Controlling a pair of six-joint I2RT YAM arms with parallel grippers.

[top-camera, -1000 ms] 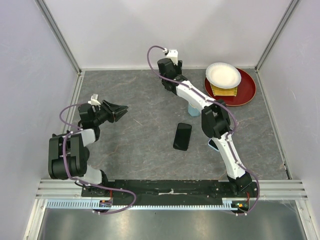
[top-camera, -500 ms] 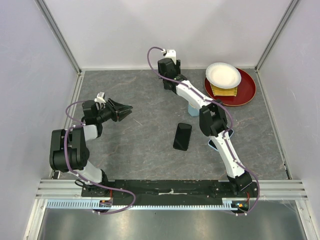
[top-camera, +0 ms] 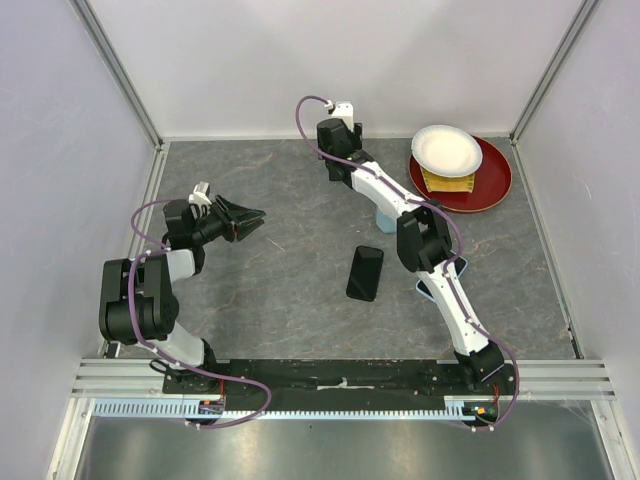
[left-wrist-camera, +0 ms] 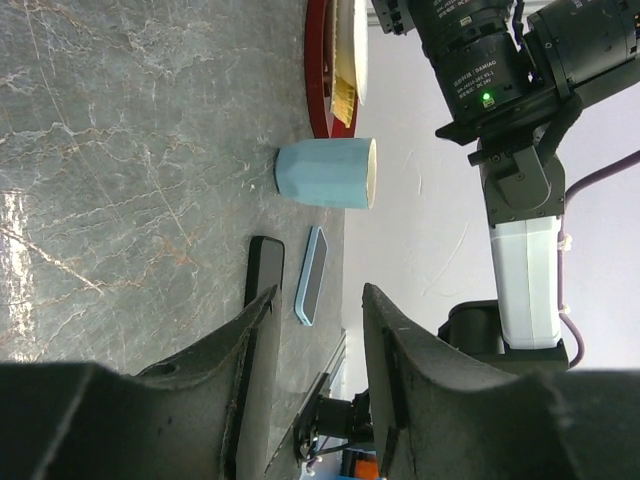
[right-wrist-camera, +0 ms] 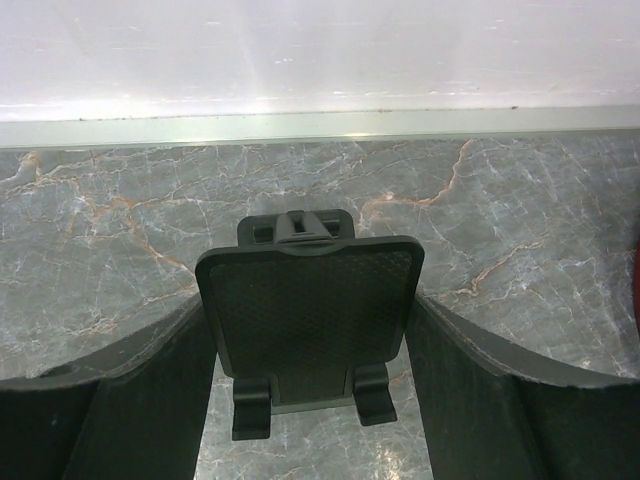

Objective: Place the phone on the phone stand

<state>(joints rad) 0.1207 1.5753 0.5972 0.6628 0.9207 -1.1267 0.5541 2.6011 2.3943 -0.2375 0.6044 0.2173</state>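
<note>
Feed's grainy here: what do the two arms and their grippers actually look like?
Both the left arm and right arm mix chunky black joint housings with white link covers. A purple cable loops along each. The left gripper and the right fingers are matte black, tapering wedges. One black right-arm housing carries white lettering and a green light.

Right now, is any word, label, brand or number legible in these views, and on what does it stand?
White print on the black ribbed barrel in the left wrist view: too small and blurred to read.
No text shows on the phone, the phone stand or the blue cup.
</note>
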